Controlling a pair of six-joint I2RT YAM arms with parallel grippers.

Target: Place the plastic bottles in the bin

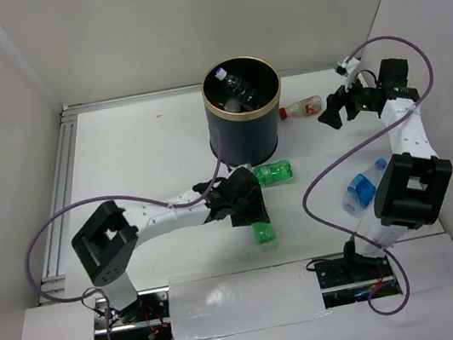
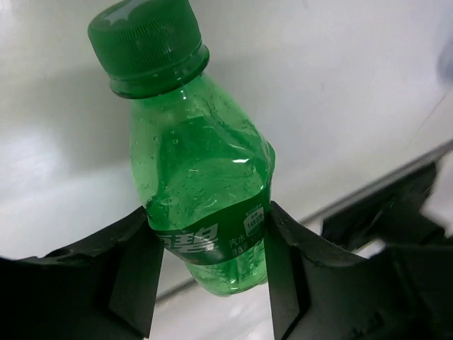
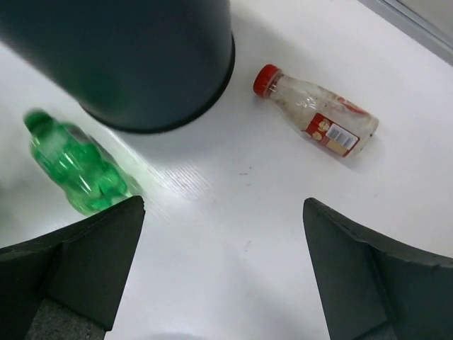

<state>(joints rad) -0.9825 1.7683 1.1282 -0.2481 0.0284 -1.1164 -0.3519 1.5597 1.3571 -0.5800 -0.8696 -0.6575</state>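
Pickup step, I judge: the left fingers (image 2: 134,276) are pinching a green bottle (image 2: 198,177) by its lower body, near the bin (image 1: 243,137). The right fingers (image 3: 78,262) are hanging wide open and empty over a red-capped bottle (image 3: 318,117). The next move is probably lifting the green bottle over the rim.

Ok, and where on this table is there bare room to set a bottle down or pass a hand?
Widest bare patch: the tabletop left of the bin, out to the side rail. Crowded in front and right of the bin: the left gripper on one green bottle, a second green bottle, the red-capped bottle, the open right gripper, the blue bottle.
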